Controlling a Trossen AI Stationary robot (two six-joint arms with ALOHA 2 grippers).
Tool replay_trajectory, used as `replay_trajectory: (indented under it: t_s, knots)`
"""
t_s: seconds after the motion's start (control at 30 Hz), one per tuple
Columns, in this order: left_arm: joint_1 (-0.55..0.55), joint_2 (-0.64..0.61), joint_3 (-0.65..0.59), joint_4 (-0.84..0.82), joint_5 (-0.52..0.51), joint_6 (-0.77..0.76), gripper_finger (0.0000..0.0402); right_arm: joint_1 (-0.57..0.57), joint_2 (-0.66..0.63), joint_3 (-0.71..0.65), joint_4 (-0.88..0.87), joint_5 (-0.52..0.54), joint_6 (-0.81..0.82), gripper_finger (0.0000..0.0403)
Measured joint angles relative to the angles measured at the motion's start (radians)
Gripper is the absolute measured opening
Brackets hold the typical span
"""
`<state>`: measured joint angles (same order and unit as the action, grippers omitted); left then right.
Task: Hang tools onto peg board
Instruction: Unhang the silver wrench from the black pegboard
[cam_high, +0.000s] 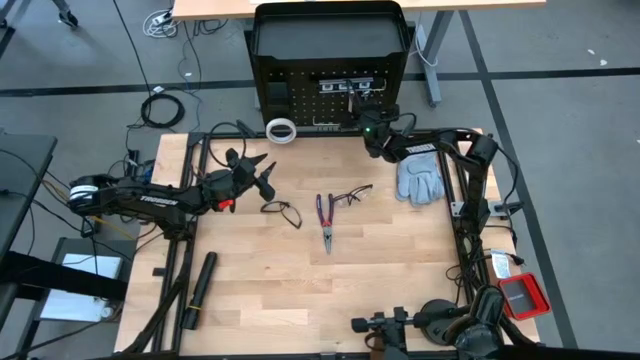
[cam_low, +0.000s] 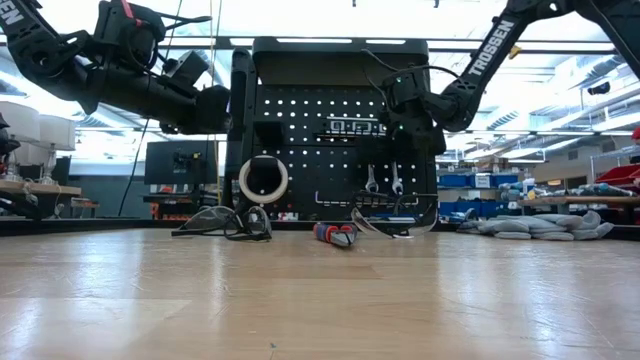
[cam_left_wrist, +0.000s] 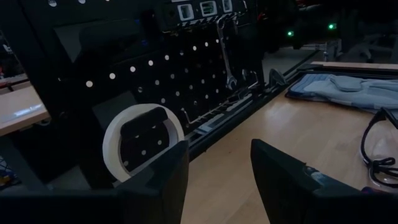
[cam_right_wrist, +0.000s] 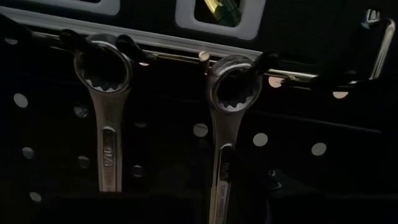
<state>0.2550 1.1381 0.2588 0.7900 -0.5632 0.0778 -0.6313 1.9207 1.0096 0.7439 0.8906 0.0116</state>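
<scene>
The black peg board (cam_high: 330, 60) stands upright at the table's far edge. Two silver wrenches (cam_right_wrist: 106, 112) (cam_right_wrist: 227, 118) hang on it by their ring ends from pegs, under the black strip with white squares (cam_right_wrist: 217, 12). The white tape ring (cam_high: 282, 130) hangs on a black holder on the board. The red-and-blue pliers (cam_high: 326, 220) and two black-framed glasses (cam_high: 282, 212) (cam_high: 352, 194) lie flat mid-table. My left gripper (cam_left_wrist: 217, 180) hovers open, left of the glasses and short of the tape ring (cam_left_wrist: 143, 140). My right gripper (cam_high: 372, 122) is raised close to the hanging wrenches.
A pair of grey gloves (cam_high: 420, 180) lies near the table's right edge. The long black cylinder (cam_high: 200, 290) rests by the near-left corner. A red box (cam_high: 522, 297) sits off the right edge. Bare wood (cam_high: 330, 290) lies between the pliers and the near edge.
</scene>
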Motion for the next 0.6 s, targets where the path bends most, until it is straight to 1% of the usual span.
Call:
replay_trajectory:
  t_s: [0.17, 0.33, 0.6]
  knots:
    - [0.000, 0.000, 0.000, -0.001, 0.000, 0.000, 0.0177, -0.006, -0.021, -0.039, 0.009, -0.057, 0.022, 0.0055]
    - [0.000, 0.000, 0.000, 0.001, 0.000, 0.000, 0.0177, -0.007, -0.060, -0.068, -0.012, -0.092, 0.000, 0.0056]
    - [0.000, 0.000, 0.000, 0.001, 0.000, 0.000, 0.0177, 0.017, -0.084, -0.074, -0.052, -0.087, -0.012, 0.0055]
